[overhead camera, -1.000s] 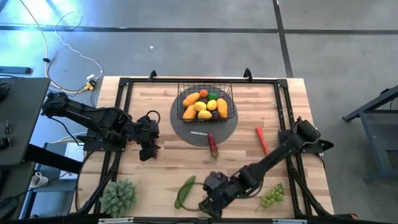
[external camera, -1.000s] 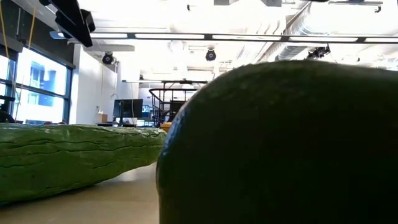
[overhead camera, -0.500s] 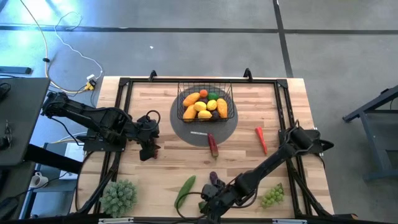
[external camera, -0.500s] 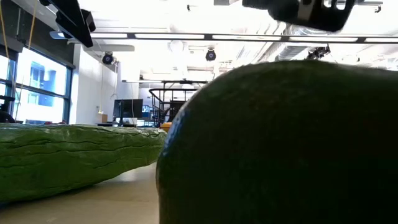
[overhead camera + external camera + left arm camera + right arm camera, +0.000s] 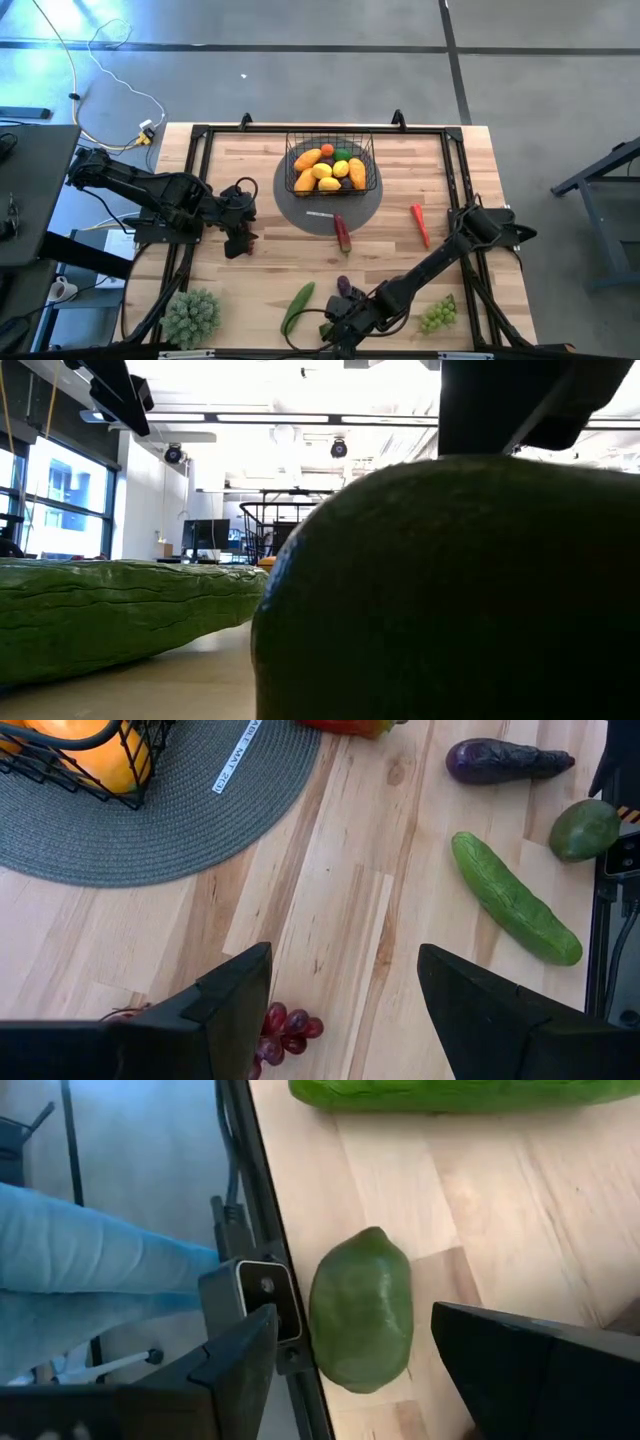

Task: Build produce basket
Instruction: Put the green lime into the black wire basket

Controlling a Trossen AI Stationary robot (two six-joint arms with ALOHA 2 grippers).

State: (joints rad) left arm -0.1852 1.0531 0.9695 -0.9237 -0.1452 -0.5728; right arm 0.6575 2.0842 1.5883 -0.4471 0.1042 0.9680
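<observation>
We find the basket (image 5: 333, 165), a black wire-mesh container, at the far middle of the table (image 5: 400, 210), standing on a round grey mat (image 5: 300, 205). It holds orange and yellow fruits (image 5: 322, 170). Just in front of the mat lies a red-green fruit (image 5: 342, 232), with a red chili (image 5: 420, 225) to its right. Near the front edge we see the cucumber (image 5: 297, 307), the eggplant (image 5: 343, 287) and the lime (image 5: 362, 1308); green grapes (image 5: 438, 315) lie at front right, and a green leafy bunch (image 5: 190, 315) at front left. The right claw (image 5: 340, 330) hangs over the lime with its fingers (image 5: 240, 1365) apart, one on each side. The left claw (image 5: 240, 238) waits at mid-left, fingers apart, above purple grapes (image 5: 285, 1025).
</observation>
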